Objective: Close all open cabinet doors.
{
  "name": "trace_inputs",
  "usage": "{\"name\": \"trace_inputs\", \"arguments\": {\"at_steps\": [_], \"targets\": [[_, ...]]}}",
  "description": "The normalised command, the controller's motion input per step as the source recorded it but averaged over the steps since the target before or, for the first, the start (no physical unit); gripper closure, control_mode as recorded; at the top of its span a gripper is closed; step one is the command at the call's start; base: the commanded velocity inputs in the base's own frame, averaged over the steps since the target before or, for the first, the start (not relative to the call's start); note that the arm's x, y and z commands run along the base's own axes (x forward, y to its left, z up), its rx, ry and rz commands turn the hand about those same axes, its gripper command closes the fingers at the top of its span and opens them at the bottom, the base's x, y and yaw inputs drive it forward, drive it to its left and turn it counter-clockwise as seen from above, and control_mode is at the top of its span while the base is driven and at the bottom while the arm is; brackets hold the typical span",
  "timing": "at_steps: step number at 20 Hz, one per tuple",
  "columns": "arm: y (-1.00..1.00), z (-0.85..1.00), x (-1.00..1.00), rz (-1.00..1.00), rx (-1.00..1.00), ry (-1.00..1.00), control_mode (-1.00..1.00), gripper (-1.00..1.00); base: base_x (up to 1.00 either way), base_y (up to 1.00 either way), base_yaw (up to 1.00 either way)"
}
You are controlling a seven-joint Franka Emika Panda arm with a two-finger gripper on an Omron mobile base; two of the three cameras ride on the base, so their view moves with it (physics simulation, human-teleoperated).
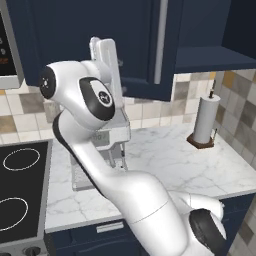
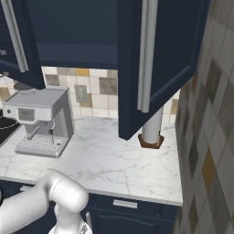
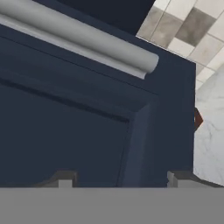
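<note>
The robot's tool (image 3: pixel 118 179), fingers spread wide and empty, faces the lower corner of an open cabinet door (image 2: pixel 157 59) swung out above the marble countertop (image 2: pixel 105 160); pressing flat on the frame beside the handle (image 3: pixel 83 37) should close it squarely.

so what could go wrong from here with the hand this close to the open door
The fingers sit almost against the open cabinet door, near its lower corner and its handle. A push there could slip off the edge or catch on the bar.

Another cabinet door hangs open just above the paper towel holder; a hard swing might clip it.
</note>
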Motion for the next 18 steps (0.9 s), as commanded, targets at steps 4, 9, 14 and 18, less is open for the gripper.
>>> {"name": "trace_inputs", "arguments": {"at_steps": [4,9,14,18], "targets": [[-0.35,0.00,0.51,-0.08,0.05,0.00,-1.00,-1.00,0.00,0.00,0.00],[-0.41,-0.04,0.44,-0.01,0.09,0.00,-1.00,-1.00,0.00,0.00,0.00],[-0.54,-0.05,0.39,0.00,0.16,0.00,-1.00,-1.00,0.00,0.00,0.00],[-0.54,-0.04,0.44,0.00,0.17,0.00,-1.00,-1.00,0.00,0.00,0.00]]}}
